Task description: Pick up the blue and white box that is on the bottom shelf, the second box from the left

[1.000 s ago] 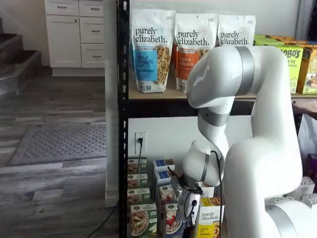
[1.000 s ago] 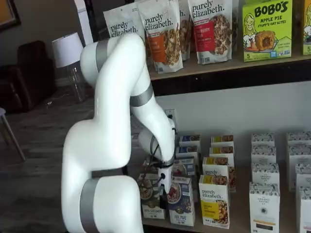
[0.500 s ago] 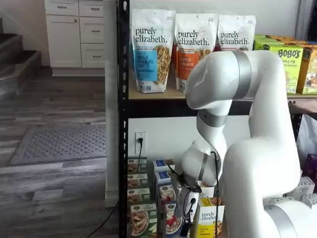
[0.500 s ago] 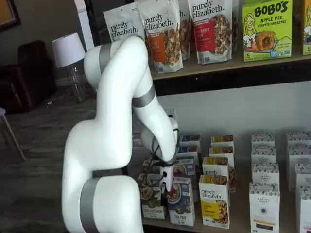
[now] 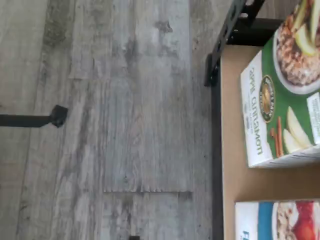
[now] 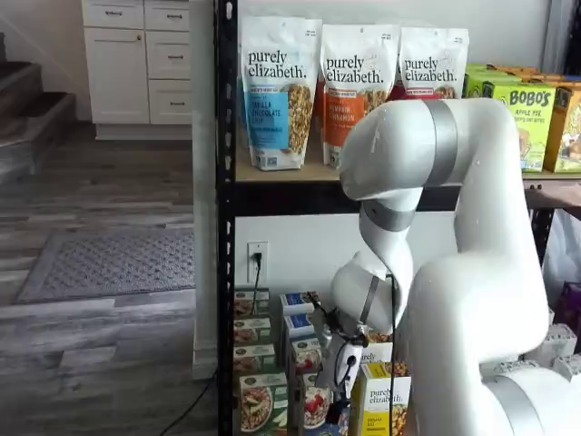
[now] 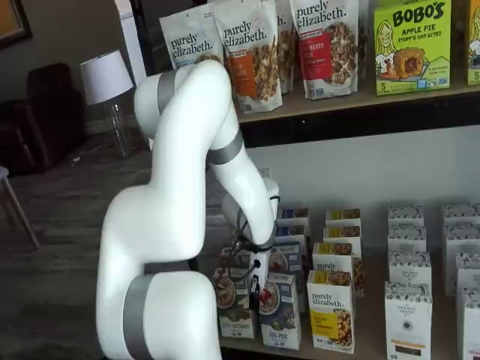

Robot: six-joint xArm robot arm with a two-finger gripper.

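The blue and white box [image 7: 279, 313] stands at the front of the bottom shelf [image 5: 241, 181], beside a green-and-white carton [image 7: 232, 301]. It also shows in a shelf view [image 6: 314, 406], and the wrist view catches only its top corner with red berries [image 5: 280, 220]. My gripper [image 7: 255, 288] hangs low in front of these two cartons, its black fingers pointing down. In a shelf view the gripper [image 6: 338, 411] sits just before the box. The fingers hold nothing and stand open; the box rests on the shelf.
A yellow purely elizabeth carton [image 7: 331, 311] stands right of the box, with more rows of small cartons behind and further right. The rack's black steel post [image 6: 225, 272] runs along the left side. Tall granola bags [image 6: 280, 91] fill the tier above. Wood floor [image 5: 125, 100] lies in front.
The arm's upper joints have swung slightly toward the rack, and the gripper has edged a little closer to the front cartons. The boxes have not moved.
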